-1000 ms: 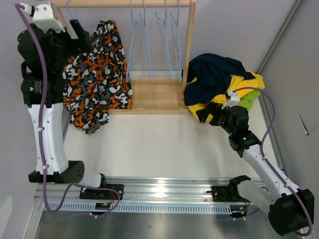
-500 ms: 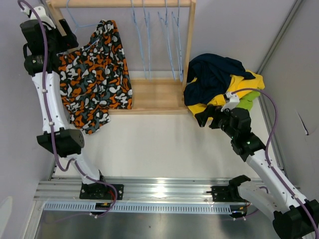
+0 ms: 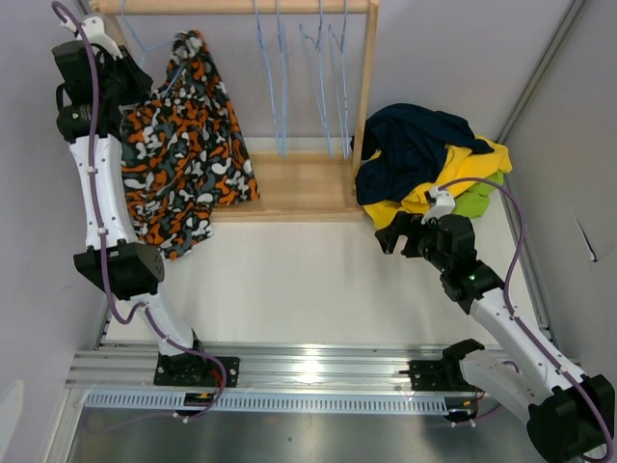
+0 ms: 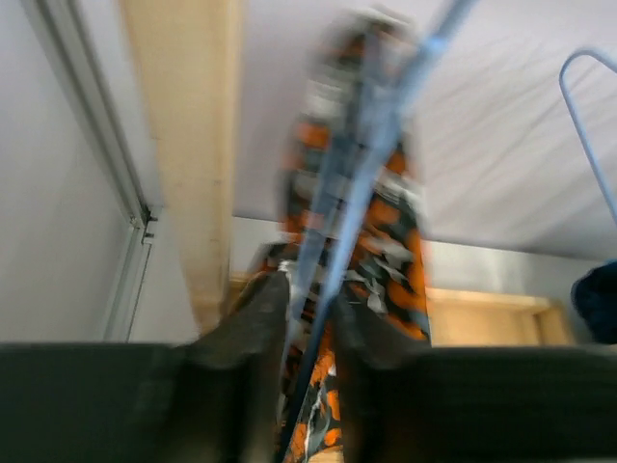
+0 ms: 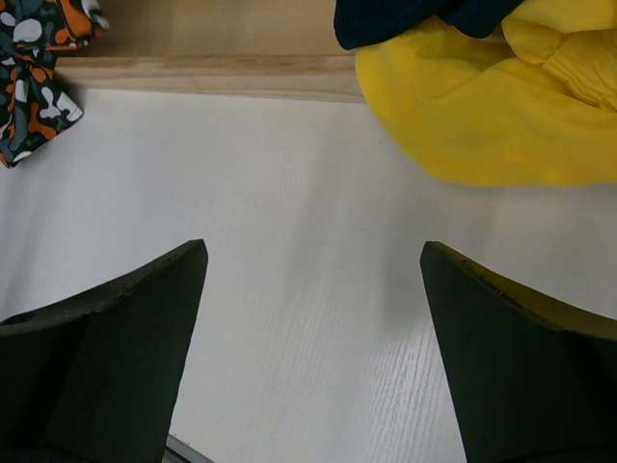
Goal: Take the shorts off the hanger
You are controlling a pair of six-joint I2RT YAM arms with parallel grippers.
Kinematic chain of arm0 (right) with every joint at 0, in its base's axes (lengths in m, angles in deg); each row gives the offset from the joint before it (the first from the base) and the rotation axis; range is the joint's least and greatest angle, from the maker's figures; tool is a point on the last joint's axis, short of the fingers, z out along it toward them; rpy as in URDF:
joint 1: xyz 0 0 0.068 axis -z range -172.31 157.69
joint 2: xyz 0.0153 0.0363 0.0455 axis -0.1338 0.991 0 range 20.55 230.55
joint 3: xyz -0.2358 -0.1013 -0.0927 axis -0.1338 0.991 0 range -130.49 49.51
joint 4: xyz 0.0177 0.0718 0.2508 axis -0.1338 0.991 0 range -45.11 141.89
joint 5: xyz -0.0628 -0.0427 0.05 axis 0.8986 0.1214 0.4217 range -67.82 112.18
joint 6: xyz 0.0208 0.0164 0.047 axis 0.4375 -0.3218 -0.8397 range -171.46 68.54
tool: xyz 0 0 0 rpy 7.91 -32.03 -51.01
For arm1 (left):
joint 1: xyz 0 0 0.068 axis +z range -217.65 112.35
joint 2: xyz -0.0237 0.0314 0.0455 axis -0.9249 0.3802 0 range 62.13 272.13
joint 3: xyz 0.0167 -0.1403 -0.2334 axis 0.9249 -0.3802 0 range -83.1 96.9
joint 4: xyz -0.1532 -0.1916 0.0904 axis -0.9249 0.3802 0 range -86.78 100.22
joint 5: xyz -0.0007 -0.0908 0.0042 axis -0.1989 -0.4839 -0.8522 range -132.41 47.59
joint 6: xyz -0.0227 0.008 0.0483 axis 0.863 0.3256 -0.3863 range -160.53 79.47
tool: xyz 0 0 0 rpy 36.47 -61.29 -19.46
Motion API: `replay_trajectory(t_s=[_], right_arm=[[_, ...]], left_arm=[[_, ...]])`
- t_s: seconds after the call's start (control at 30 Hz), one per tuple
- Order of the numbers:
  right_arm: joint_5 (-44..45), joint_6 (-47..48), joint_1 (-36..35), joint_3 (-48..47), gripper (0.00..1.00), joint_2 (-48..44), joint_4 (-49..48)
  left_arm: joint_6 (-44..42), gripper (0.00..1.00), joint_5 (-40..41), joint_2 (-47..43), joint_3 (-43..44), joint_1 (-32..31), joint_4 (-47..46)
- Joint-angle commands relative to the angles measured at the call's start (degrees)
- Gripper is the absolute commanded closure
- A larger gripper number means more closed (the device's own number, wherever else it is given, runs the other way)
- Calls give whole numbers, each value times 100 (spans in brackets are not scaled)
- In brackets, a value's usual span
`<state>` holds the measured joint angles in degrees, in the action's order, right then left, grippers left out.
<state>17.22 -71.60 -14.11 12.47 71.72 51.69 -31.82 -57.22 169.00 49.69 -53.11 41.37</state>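
One pair hangs on the rack in the overhead view. The camouflage shorts (image 3: pixel 183 154) droop from a blue hanger (image 3: pixel 143 46) at the left end of the wooden rail (image 3: pixel 231 7), and their cloth covers the left end of the rack's wooden base (image 3: pixel 299 188). Further along the rail hang several bare blue hangers (image 3: pixel 281 96). Just right of the rack's post (image 3: pixel 364 87), three more pairs lie heaped on the white worktop (image 3: pixel 308 270): navy shorts (image 3: pixel 415 140) on top, yellow shorts (image 3: pixel 468 164) under them, and green shorts (image 3: pixel 479 200) at the heap's right edge. The left arm (image 3: pixel 96 183) reaches up to the rail's left end, its jaws at the hanger beside the camouflage cloth. The right arm (image 3: pixel 501 309) holds its jaws spread low over the worktop, just in front of the heap and touching nothing.

The left wrist view is blurred. Two dark fingers (image 4: pixel 255 328) stand close together with the hanger's blue wire (image 4: pixel 333 222) running between them. Whether the left jaws pinch the wire cannot be told. The camouflage shorts (image 4: pixel 386 231) hang behind the wire.

In the right wrist view the fingers (image 5: pixel 116 357) stand wide apart, so the right jaws are open, with bare worktop (image 5: pixel 289 164) between them. The yellow shorts (image 5: pixel 482 106) lie at upper right, the navy shorts (image 5: pixel 415 17) lie above them, and a corner of the camouflage shorts (image 5: pixel 34 68) is at upper left.
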Motion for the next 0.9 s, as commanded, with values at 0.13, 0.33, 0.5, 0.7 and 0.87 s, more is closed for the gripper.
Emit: replay_trajectory(t_s=[0.13, 0.33, 0.5, 0.7, 0.87], right_arm=[[82, -34, -35, 56, 1, -151, -347], [12, -157, -35, 109, 1, -336, -338], [47, -244, -105, 109, 1, -600, -207], [73, -201, -131, -40, 1, -872, -75], [-374, -25, -158, -383, 1, -1057, -101]], left_arm=[[-71, 100, 13, 10, 177, -311, -106], [-133, 100, 250, -61, 1353, -962, 96], [-159, 100, 408, -937, 1311, -1331, -133], [-413, 100, 575, -2037, 242, -1612, 385], [-791, 100, 549, -3592, -1672, -1718, 816]])
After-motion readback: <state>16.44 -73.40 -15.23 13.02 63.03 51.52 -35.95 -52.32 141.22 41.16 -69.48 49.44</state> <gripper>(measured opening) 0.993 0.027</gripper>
